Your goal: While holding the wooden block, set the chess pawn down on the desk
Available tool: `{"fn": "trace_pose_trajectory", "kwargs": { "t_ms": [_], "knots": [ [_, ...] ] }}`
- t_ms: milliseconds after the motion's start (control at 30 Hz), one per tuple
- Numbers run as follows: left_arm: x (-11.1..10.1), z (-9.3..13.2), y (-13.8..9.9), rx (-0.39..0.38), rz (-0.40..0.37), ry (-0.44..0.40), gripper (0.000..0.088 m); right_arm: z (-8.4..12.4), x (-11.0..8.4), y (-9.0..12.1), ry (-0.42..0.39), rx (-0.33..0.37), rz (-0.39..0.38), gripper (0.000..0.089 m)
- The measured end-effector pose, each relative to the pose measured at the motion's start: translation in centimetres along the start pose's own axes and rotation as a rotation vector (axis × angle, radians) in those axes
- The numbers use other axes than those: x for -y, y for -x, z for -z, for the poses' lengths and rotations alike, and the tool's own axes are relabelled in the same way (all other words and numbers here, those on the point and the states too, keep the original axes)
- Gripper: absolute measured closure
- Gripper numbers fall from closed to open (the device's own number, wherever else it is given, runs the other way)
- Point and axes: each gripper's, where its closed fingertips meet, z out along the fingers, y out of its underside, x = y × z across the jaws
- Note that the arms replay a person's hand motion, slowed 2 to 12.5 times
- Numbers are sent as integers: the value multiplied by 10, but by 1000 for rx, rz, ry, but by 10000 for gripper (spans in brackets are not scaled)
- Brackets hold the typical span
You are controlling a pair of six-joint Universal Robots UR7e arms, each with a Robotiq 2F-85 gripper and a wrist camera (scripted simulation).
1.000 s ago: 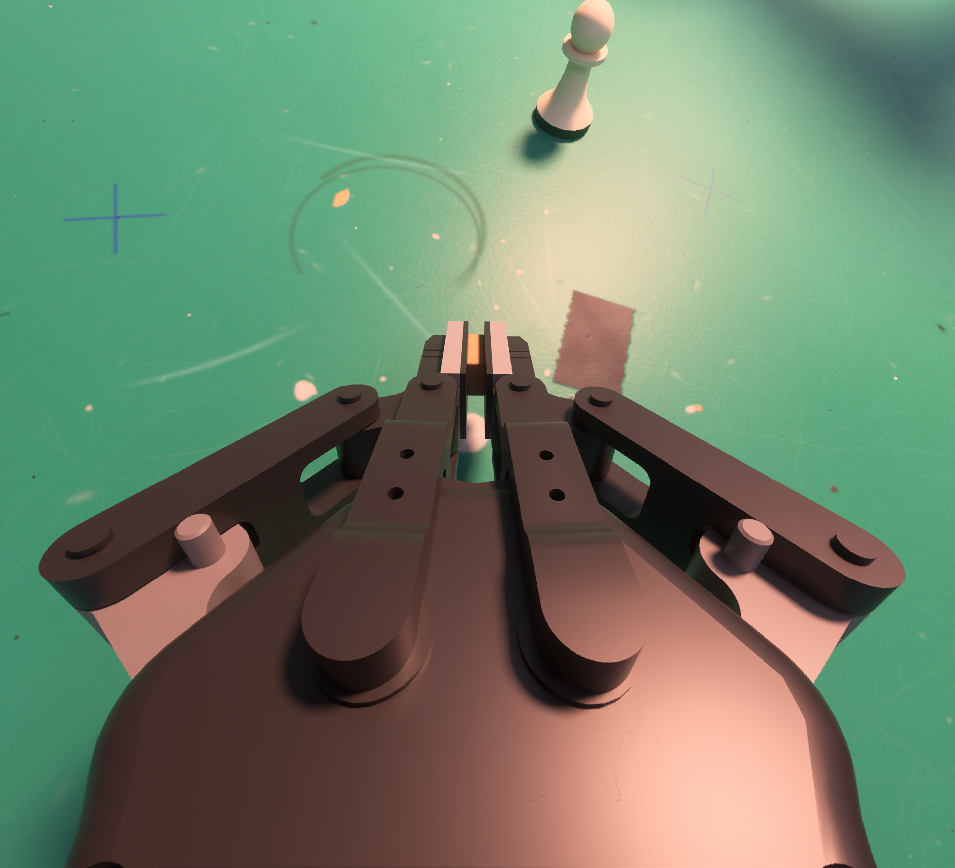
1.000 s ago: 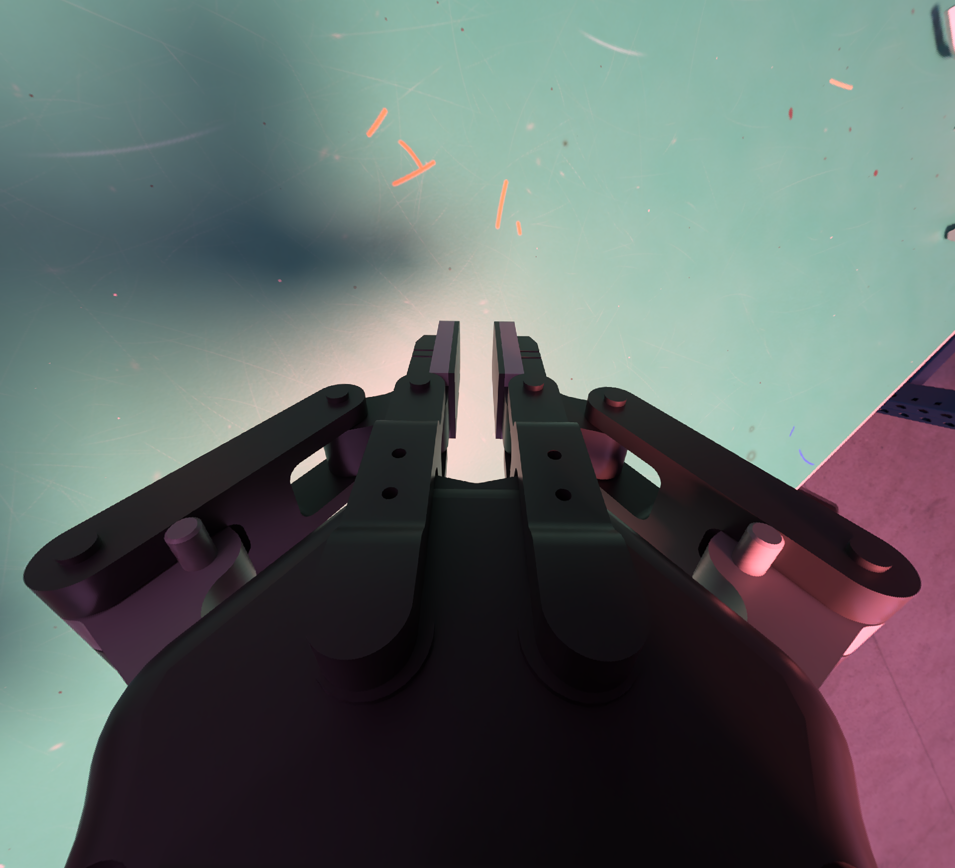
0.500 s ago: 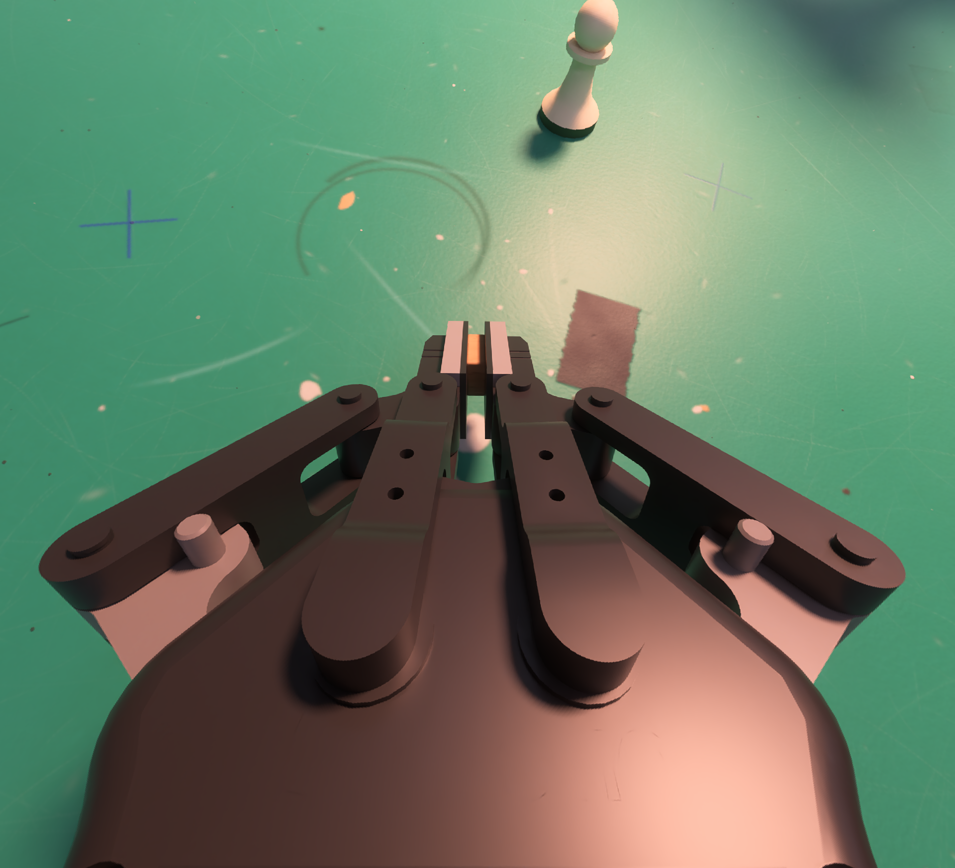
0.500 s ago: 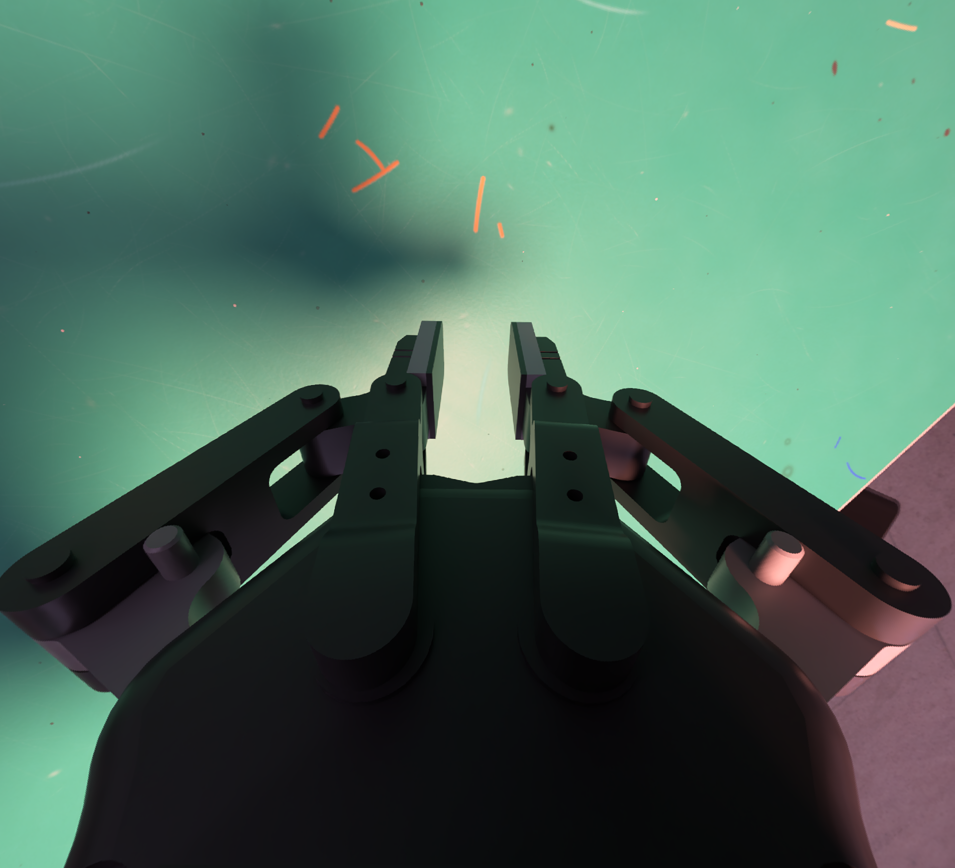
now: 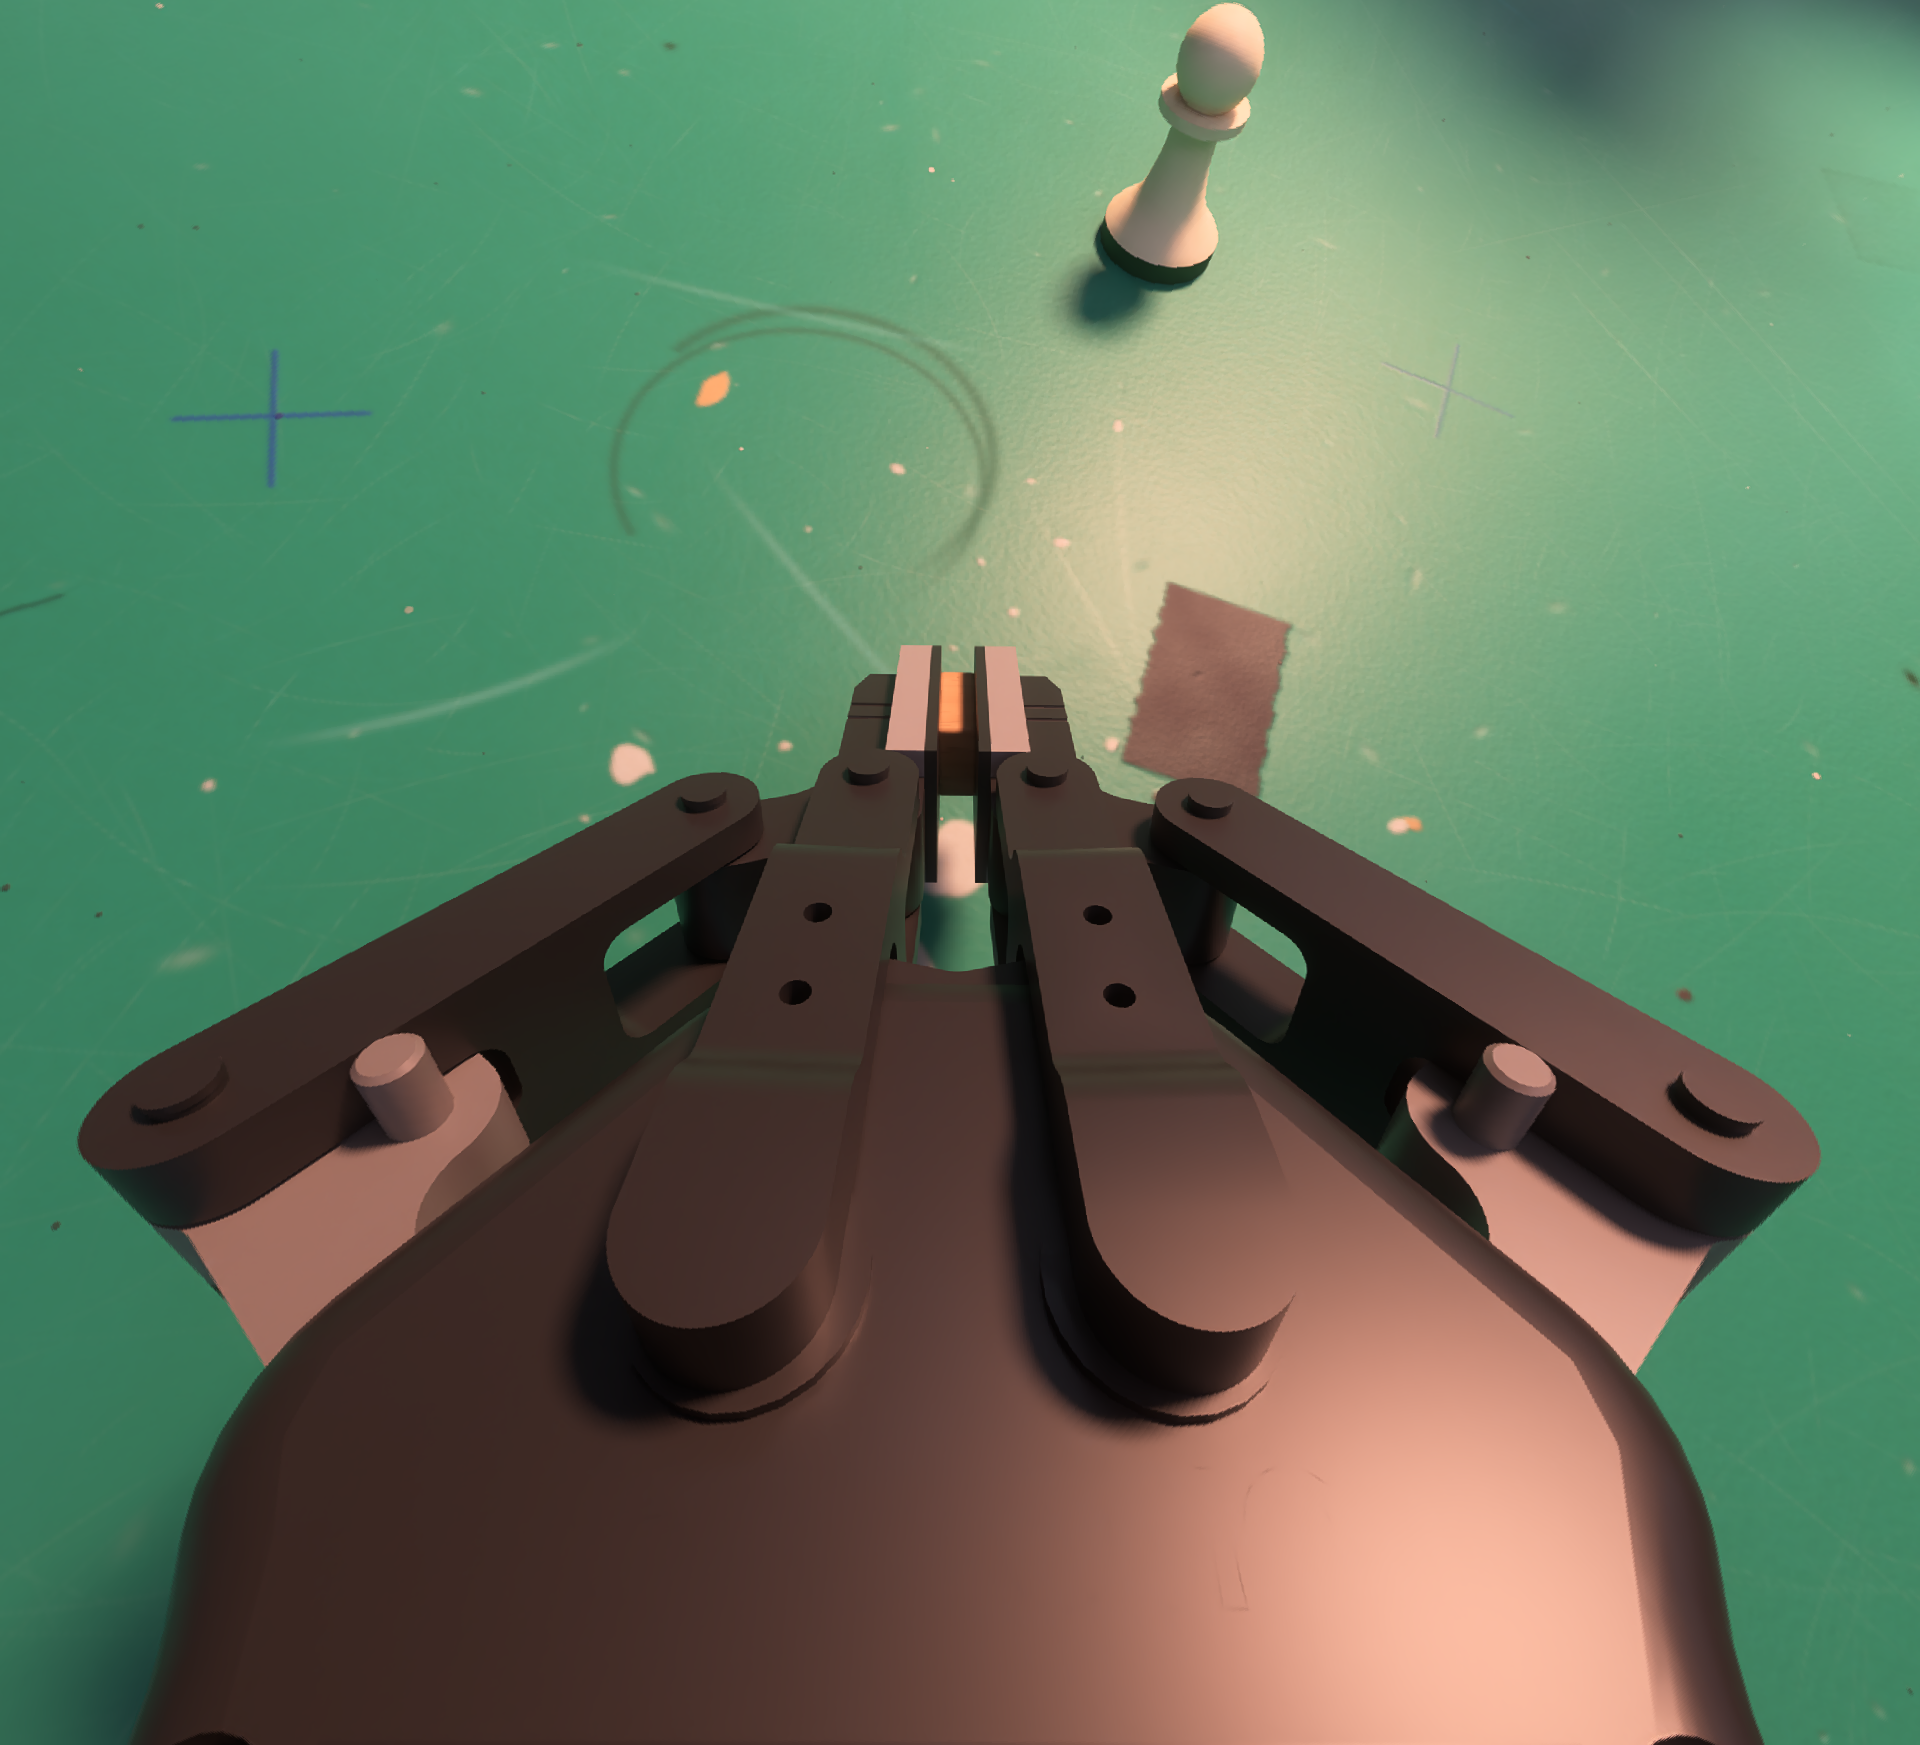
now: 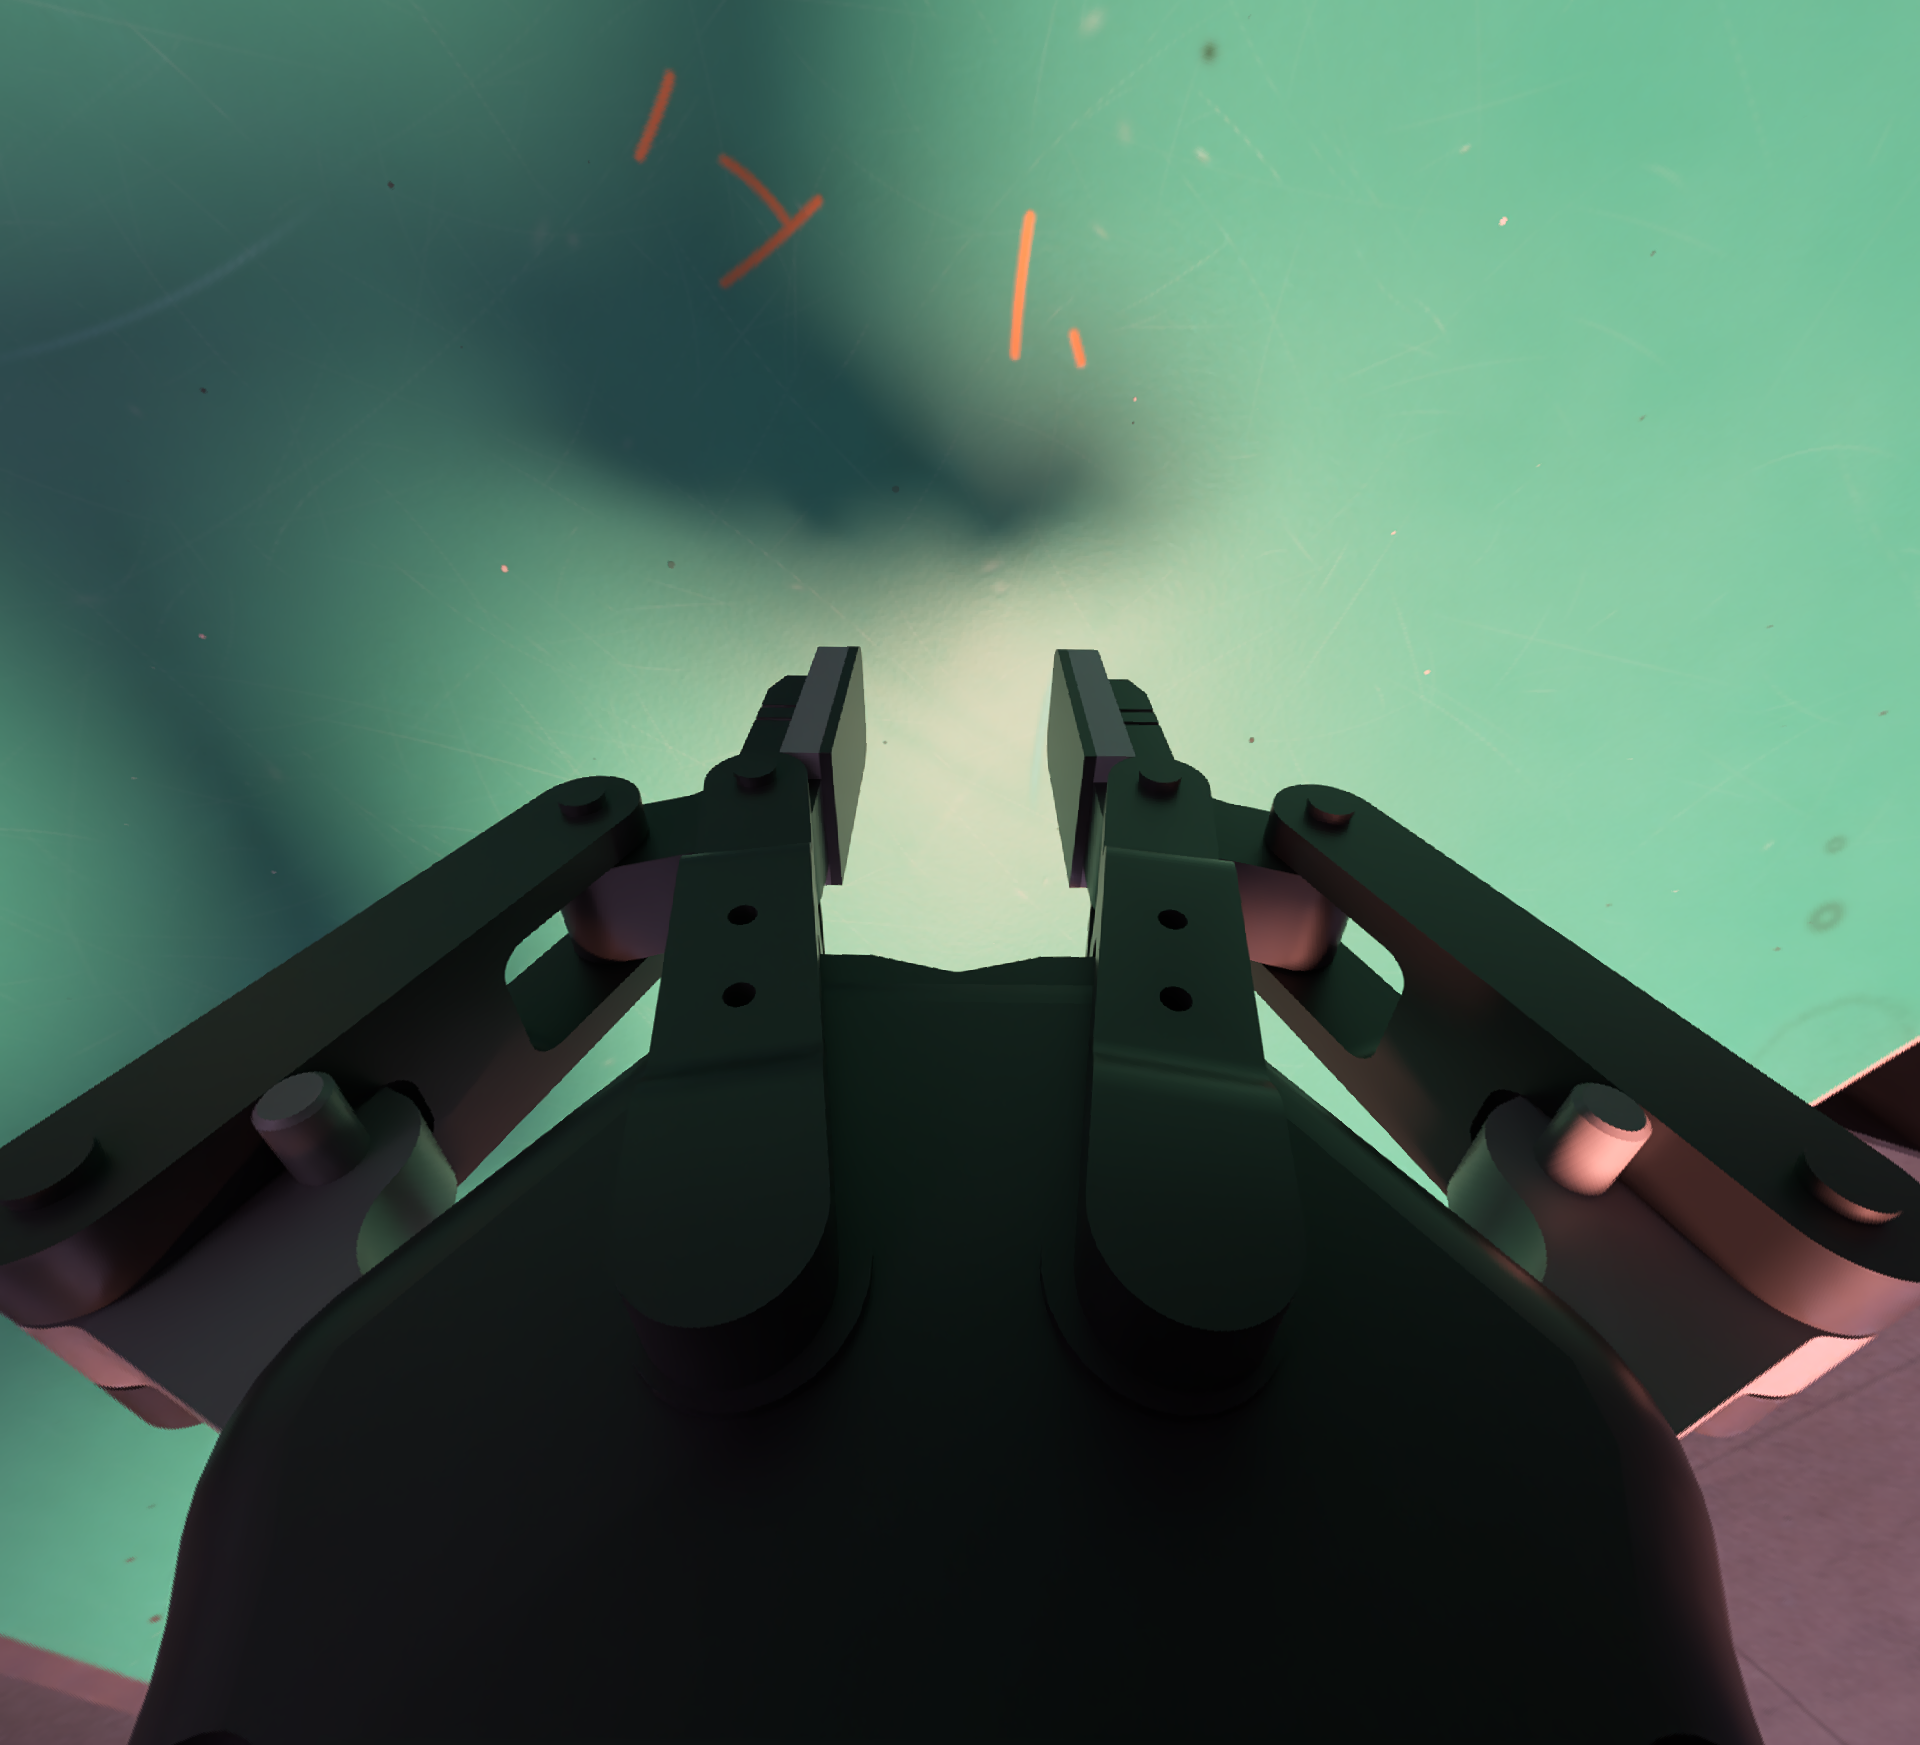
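Observation:
A cream chess pawn [image 5: 1179, 168] with a dark base stands upright on the green desk [image 5: 416, 137], ahead and to the right of my left gripper. My left gripper [image 5: 956, 703] is shut on a small orange-brown wooden block [image 5: 953, 708], held above the desk. Only a thin strip of the block shows between the pads. My right gripper [image 6: 956, 739] is open and empty above the green desk [image 6: 1455, 345]. The pawn does not show in the right wrist view.
A dark rectangular patch [image 5: 1210, 687] lies on the desk right of my left fingertips. A drawn ring [image 5: 977, 438] and a blue cross [image 5: 272, 415] mark the mat. Orange strokes [image 6: 774, 220] mark the desk ahead of my right gripper. The desk edge [image 6: 1860, 1082] runs at the lower right.
My right gripper's jaws have opened wider and it has moved over the desk, away from the edge. The left view has shifted slightly; the pawn stays standing and the block stays gripped.

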Motion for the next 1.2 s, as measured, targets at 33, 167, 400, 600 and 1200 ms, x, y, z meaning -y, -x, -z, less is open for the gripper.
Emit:
{"fn": "trace_pose_trajectory", "kwargs": {
  "t_ms": [33, 167, 400, 600, 1200],
  "knots": [
    [0, 0, 0, 0, 4, -1, 827, -1, 0, 1, 2, 10, -11, 561],
    [-1, 2, 1, 1, 18, -3, 827, -3, 0, 6, 1, 60, -47, 510],
    [-3, 5, 3, 2, 41, -5, 827, -8, 1, 11, 3, 95, -82, 445],
    [-3, 7, 4, -4, 61, -9, 827, -15, 4, 8, 17, 56, -103, 456],
    [-4, 6, 4, -43, 107, -4, 827, -35, 3, 0, 66, -28, -173, 529]
  ]
}}
